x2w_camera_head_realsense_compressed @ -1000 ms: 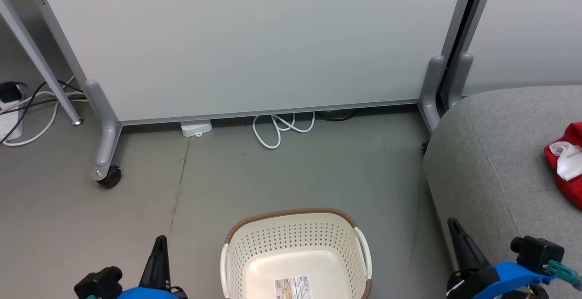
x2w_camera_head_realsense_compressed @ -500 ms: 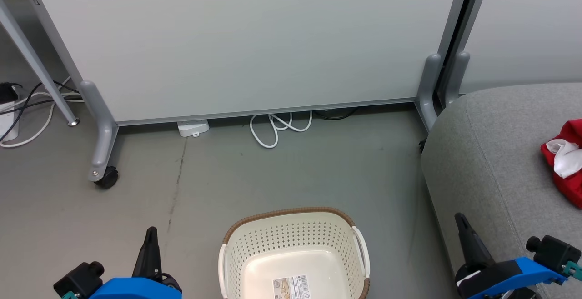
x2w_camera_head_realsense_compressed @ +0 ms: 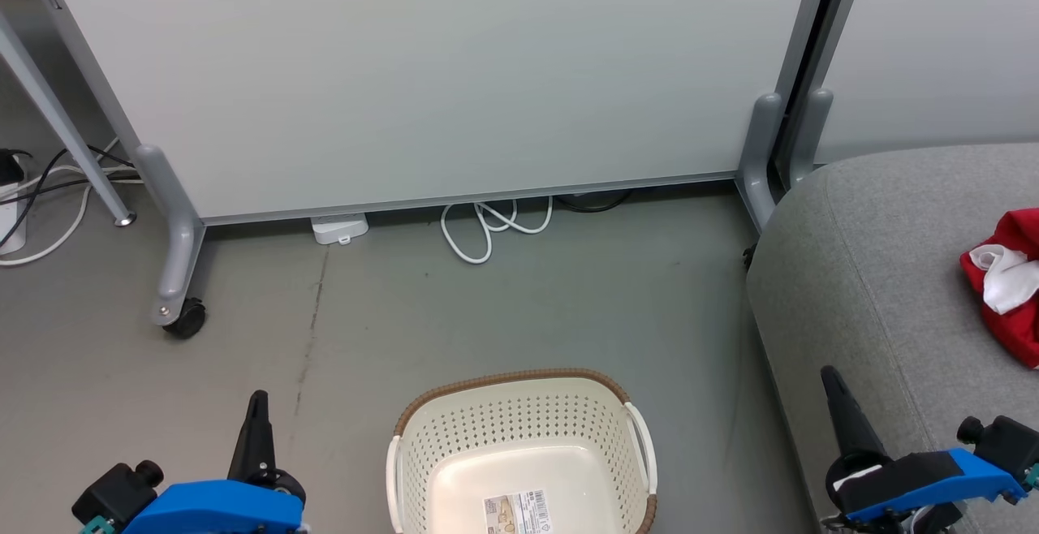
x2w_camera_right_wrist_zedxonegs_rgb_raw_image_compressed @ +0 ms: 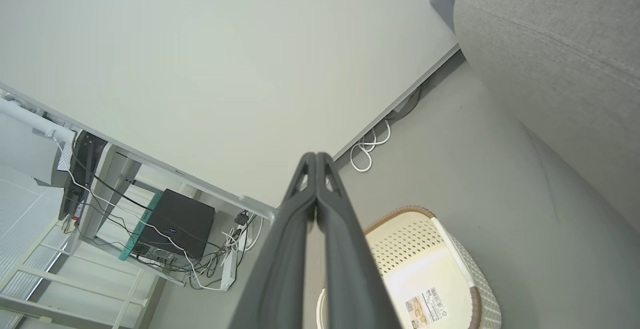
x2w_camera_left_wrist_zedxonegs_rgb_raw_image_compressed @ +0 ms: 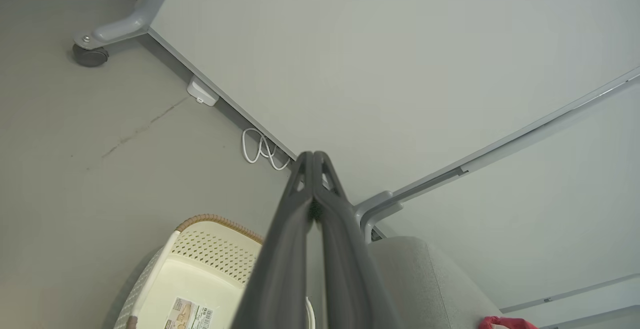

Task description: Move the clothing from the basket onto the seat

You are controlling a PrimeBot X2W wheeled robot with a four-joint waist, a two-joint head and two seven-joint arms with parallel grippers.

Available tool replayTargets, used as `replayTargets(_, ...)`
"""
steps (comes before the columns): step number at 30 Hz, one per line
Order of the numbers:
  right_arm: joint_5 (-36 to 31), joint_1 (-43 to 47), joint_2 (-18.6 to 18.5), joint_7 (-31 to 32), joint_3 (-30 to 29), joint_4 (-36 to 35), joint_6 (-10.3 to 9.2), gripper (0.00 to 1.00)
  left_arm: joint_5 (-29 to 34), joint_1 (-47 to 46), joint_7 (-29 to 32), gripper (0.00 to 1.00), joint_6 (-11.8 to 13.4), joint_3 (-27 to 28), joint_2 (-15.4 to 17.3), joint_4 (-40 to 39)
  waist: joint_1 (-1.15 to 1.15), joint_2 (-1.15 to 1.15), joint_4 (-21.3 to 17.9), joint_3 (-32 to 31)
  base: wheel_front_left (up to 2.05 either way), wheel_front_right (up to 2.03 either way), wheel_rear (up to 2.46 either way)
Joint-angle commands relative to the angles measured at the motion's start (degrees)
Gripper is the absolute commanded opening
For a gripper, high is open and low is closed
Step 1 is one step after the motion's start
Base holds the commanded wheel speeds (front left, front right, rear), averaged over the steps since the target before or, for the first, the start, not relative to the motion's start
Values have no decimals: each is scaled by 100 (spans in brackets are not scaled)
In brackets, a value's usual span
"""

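Observation:
The cream basket (x2w_camera_head_realsense_compressed: pixel 519 404) stands on the floor at the bottom centre of the head view, with only a barcode sticker on its bottom; it also shows in the wrist views (x2w_camera_left_wrist_zedxonegs_rgb_raw_image_compressed: pixel 210 254) (x2w_camera_right_wrist_zedxonegs_rgb_raw_image_compressed: pixel 425 239). Red clothing (x2w_camera_head_realsense_compressed: pixel 1006 282) with white trim lies on the grey seat (x2w_camera_head_realsense_compressed: pixel 877 274) at the right edge; a red scrap of clothing (x2w_camera_left_wrist_zedxonegs_rgb_raw_image_compressed: pixel 500 323) peeks in the left wrist view. My left gripper (x2w_camera_head_realsense_compressed: pixel 258 401) is shut and holds nothing, left of the basket. My right gripper (x2w_camera_head_realsense_compressed: pixel 829 375) is shut and holds nothing, over the seat's front corner.
A wheeled grey partition panel (x2w_camera_head_realsense_compressed: pixel 454 79) stands behind the basket, with a caster (x2w_camera_head_realsense_compressed: pixel 183 321) at its left leg. White cable loops (x2w_camera_head_realsense_compressed: pixel 487 230) and a small white box (x2w_camera_head_realsense_compressed: pixel 339 230) lie at its foot. More cables (x2w_camera_head_realsense_compressed: pixel 40 193) lie at far left.
The head camera has shifted, sliding the scene slightly left and up. Both grippers have risen slightly in the view, the left one also moving left and the right one right.

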Motion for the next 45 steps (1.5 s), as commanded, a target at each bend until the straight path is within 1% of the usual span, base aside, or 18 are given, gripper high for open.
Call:
replayTargets(1,191,-164,4,26,-38,-87,2,0,-184,-177,49,0,-7,53,10,-97,0,0,-5,2,0,0,0)
replayTargets(23,1533,-265,10,205,-160,-94,2,0,-1505,-292,414,0,-10,232,4,-272,0,0,-81,27,0,0,0)
replayTargets(45,2593,-343,15,348,-253,-97,2,0,-2545,-381,698,0,-13,370,-1,-406,0,0,-153,51,0,0,0)
